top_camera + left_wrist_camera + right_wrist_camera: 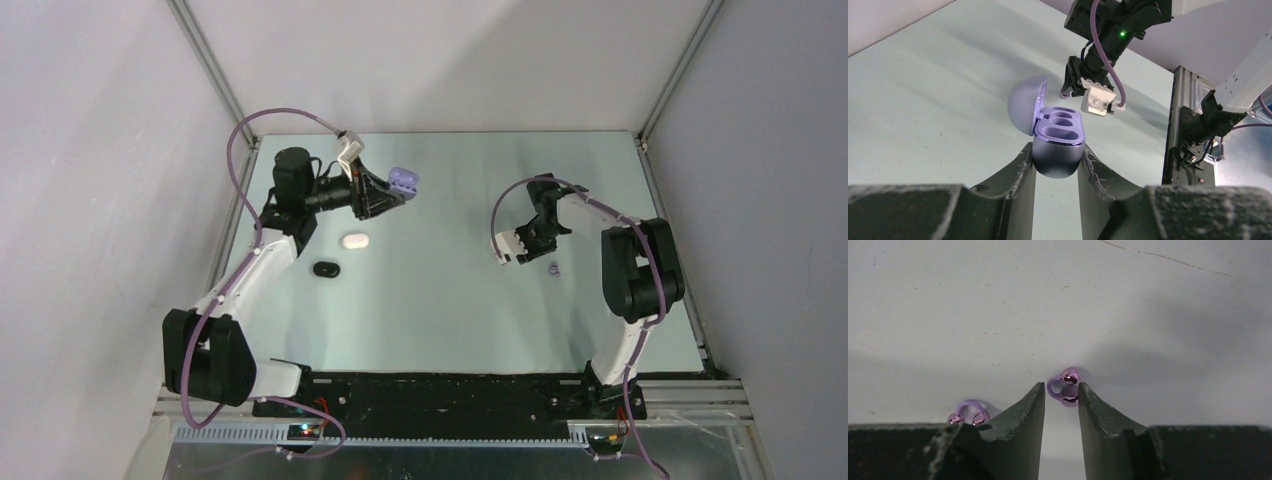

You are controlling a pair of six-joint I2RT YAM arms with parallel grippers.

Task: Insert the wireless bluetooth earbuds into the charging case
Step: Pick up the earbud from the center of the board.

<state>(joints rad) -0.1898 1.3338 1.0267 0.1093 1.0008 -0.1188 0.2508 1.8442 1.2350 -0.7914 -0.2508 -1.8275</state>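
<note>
While the left gripper (1056,159) clamps the open lavender charging case (1055,142), the right gripper (1060,392) lines up one lavender earbud (1064,387) between narrow jaws.

Left pincer (1056,165) clamped, right pincer (1061,395) nearly closed

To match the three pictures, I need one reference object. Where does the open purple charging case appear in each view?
Top external: the purple charging case sits upper left of centre, held in the left gripper.
Left wrist: centre of the picture, lid open, clamped between the gripper's fingers.
Right wrist: not in it; only two purple earbuds show.
Shared landmark: the right gripper, seen from above and behind the case.
</note>
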